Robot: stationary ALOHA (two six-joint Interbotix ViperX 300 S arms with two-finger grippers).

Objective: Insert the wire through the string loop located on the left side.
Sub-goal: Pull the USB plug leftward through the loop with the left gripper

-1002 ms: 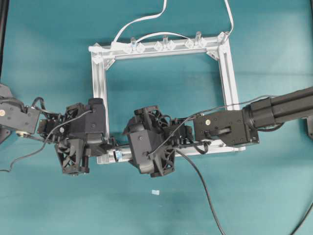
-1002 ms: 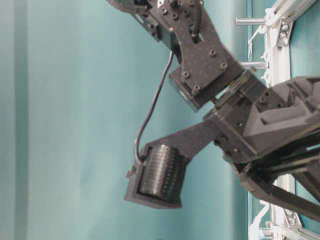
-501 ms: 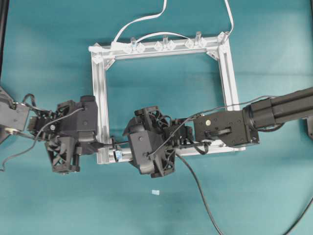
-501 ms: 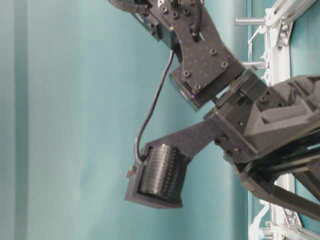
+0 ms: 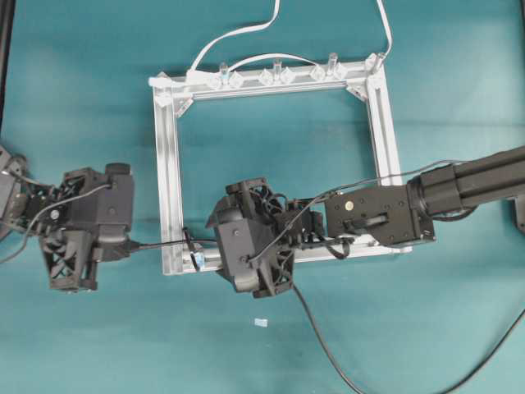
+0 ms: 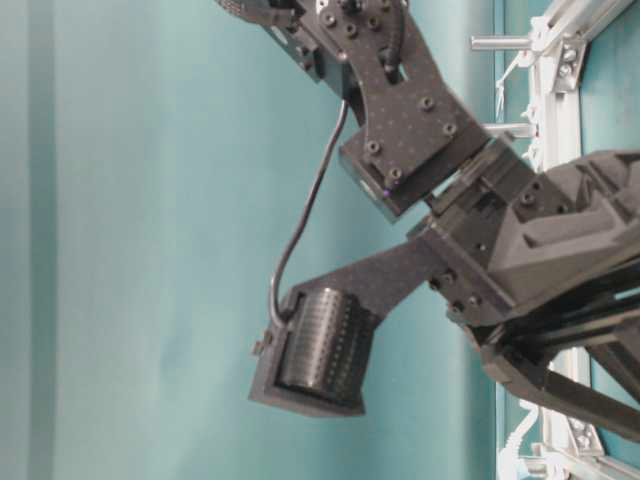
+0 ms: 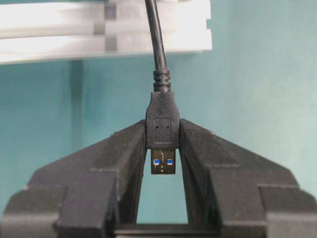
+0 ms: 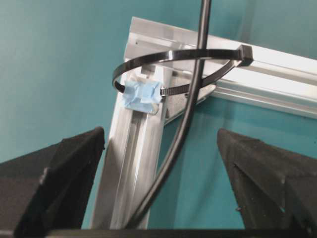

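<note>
My left gripper [image 7: 162,171] pinches the wire [image 7: 162,126] by its plug, outside the frame's [image 5: 168,164] lower-left corner. Wire already passes through the string loop [image 8: 173,62]. My right gripper [image 8: 161,168] gapes wide, empty. Pull straight outward, gently, avoiding snagging the loop.
</note>
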